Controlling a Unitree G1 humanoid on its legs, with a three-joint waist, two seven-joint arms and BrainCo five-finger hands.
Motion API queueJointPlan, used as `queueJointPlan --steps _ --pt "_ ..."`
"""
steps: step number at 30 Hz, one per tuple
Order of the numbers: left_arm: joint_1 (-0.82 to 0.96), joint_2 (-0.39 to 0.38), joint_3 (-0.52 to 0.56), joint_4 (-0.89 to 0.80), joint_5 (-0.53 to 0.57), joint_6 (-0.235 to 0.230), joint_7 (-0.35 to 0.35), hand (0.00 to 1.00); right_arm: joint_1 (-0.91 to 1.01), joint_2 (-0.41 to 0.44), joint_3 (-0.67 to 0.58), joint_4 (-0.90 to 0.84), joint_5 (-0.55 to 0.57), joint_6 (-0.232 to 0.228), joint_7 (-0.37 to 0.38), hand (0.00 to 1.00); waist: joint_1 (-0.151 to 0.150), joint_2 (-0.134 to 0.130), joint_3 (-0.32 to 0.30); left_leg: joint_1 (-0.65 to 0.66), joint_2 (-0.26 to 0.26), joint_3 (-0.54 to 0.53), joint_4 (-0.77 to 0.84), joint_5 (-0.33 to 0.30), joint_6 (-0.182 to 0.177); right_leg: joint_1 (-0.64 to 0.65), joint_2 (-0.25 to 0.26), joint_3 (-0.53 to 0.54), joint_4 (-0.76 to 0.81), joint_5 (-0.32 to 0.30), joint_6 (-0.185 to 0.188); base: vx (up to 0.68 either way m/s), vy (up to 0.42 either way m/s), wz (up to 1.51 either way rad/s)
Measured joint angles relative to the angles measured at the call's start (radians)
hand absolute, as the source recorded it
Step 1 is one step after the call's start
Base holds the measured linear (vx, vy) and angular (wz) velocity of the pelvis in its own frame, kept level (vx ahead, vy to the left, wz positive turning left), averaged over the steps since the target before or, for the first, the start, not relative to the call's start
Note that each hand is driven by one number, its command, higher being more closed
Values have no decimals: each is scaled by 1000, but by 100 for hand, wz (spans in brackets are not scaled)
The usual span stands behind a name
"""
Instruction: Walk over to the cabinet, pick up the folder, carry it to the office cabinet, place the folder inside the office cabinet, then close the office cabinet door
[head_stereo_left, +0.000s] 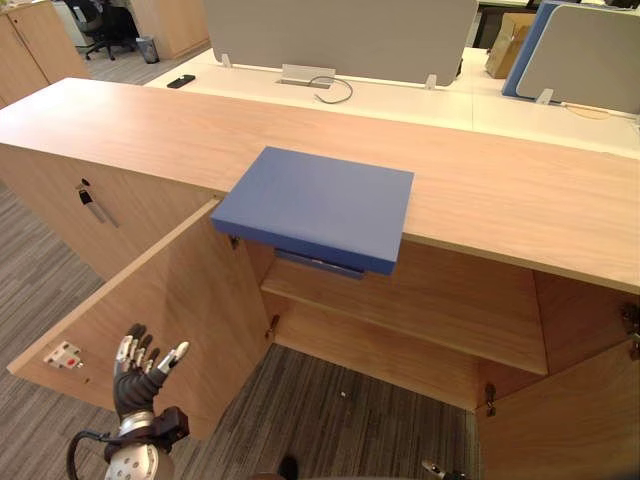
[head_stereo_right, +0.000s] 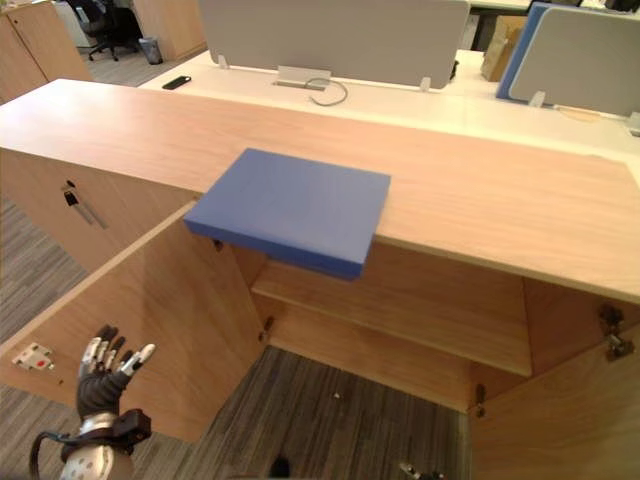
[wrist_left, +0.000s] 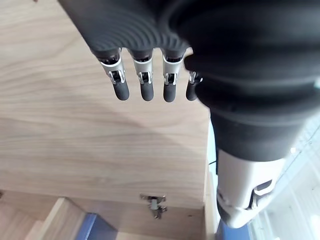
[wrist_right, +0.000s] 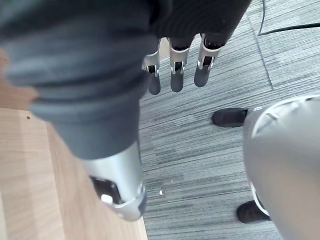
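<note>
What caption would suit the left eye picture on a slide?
Blue folder overhangs the cabinet top; left hand, fingers open, hovers by the open door.

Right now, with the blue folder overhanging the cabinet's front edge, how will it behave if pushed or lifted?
The blue folder looks thick and flat, so it probably lifts stiffly without sagging. Its front edge overhangs the cabinet top, so a forward nudge could tip it off. Its smooth cover on smooth wood likely slides easily.
</note>
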Motion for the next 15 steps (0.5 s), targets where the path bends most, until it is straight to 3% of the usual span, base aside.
queueJointPlan --steps 6,8,10,15 --pt "-27 -64 -19 -183 199 -10 175 0 6 64 81 -21 1 5 -38 0 -1 -28 -18 -2 0 0 -1 9 -4 -1 -2 -2 1 3 5 -6 -1 0" --pt "-54 -53 -92 -205 327 -31 309 0 4 66 141 -21 1 -22 -71 0 -2 -39 -25 -2 -1 -1 -1 10 -5 -2 -3 -2 1 4 7 0 0 0" --pt "-92 -36 -164 -207 434 -33 396 0 2 66 178 -20 1 -42 -94 0 -4 -43 -28 -5 -1 1 -1 11 -5 -5 1 -1 -1 5 9 0 0 0" --pt "-199 56 -249 -189 649 -19 485 0 -8 54 208 14 0 -66 -119 0 -36 -40 -38 -24 8 20 3 14 -9 -32 12 19 -10 7 10 -6 -12 -10"
